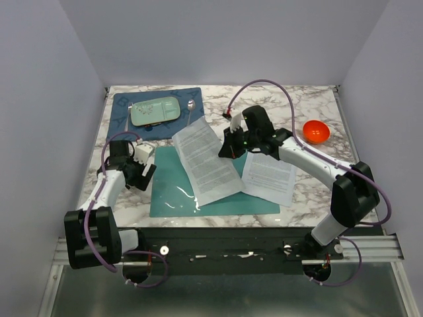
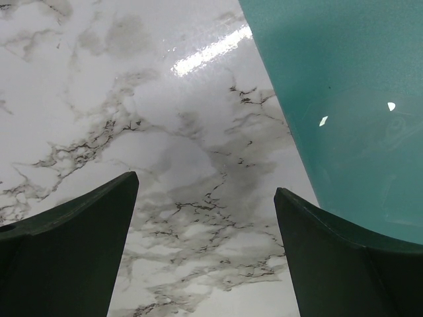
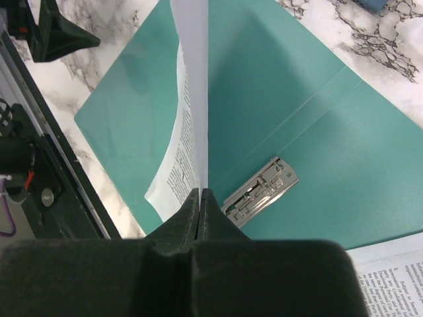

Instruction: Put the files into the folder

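Observation:
The teal folder (image 1: 172,191) lies open on the marble table, its metal clip (image 3: 261,188) showing at the spine. My right gripper (image 1: 228,148) is shut on the edge of one printed file sheet (image 1: 205,162), which hangs tilted over the folder's middle; in the right wrist view this sheet (image 3: 192,99) stands edge-on between the closed jaws of the right gripper (image 3: 200,193). A second sheet (image 1: 268,177) lies flat on the folder's right half. My left gripper (image 2: 205,183) is open over bare marble, just left of the folder (image 2: 344,99).
A dark blue placemat (image 1: 156,105) at the back left carries a pale green tray (image 1: 155,111) and a spoon (image 1: 190,105). A red bowl (image 1: 316,131) sits at the back right. Walls close in on both sides.

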Motion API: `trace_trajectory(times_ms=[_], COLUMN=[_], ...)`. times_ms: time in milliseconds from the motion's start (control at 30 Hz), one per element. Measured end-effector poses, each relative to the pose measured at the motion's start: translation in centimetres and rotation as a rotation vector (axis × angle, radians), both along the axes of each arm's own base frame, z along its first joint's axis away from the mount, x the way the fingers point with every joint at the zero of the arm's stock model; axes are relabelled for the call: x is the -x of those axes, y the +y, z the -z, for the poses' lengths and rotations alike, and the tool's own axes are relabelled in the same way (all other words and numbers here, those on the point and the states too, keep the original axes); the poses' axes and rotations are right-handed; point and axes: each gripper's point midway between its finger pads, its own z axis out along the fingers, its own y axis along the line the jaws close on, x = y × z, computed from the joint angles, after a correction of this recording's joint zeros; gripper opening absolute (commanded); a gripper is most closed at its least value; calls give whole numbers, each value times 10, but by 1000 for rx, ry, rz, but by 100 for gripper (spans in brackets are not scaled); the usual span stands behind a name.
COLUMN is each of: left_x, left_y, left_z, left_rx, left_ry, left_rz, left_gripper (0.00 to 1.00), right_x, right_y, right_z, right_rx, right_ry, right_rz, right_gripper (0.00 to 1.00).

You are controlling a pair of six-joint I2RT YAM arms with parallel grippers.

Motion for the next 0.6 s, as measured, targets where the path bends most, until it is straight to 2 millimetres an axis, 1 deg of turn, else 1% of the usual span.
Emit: trace_trajectory(times_ms=[167,467,600], left_x=[3,6,8], left_y=[0,1,2], left_z=[4,6,7], left_rx=[-1,-15,-17], left_ry=[10,9,12], left_rz=[1,0,2], left_gripper=[99,99,99], right_x=[-1,-1,3], right_y=[6,16,19], right_z=[-1,8,20], right_rx=[-19,-41,-66], right_ry=[4,32,64], right_rz=[3,18,50], right_gripper=[1,1,1])
